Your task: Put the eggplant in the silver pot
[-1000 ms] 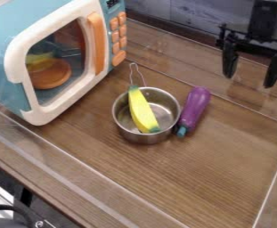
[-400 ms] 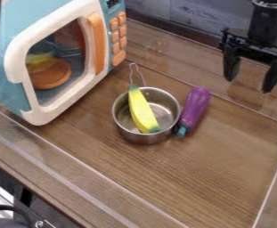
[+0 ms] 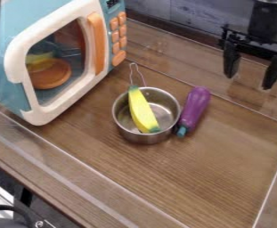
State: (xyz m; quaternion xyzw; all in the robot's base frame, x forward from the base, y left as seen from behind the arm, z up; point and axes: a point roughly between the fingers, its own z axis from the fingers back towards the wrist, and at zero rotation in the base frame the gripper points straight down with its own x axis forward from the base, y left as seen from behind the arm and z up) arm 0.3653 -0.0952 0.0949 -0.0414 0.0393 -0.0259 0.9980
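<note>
The black fingers (image 3: 251, 68) are wide apart. Left of them and nearer me, the purple eggplant (image 3: 193, 111) lies on the bench (image 3: 149, 180), beside the silver pot (image 3: 165, 102) with a banana (image 3: 142, 110) in it.

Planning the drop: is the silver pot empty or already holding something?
Not empty: the yellow banana-like toy lies inside the silver pot; the eggplant is outside, right beside it.

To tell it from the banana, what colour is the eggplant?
Purple, as the camera view shows.
</note>
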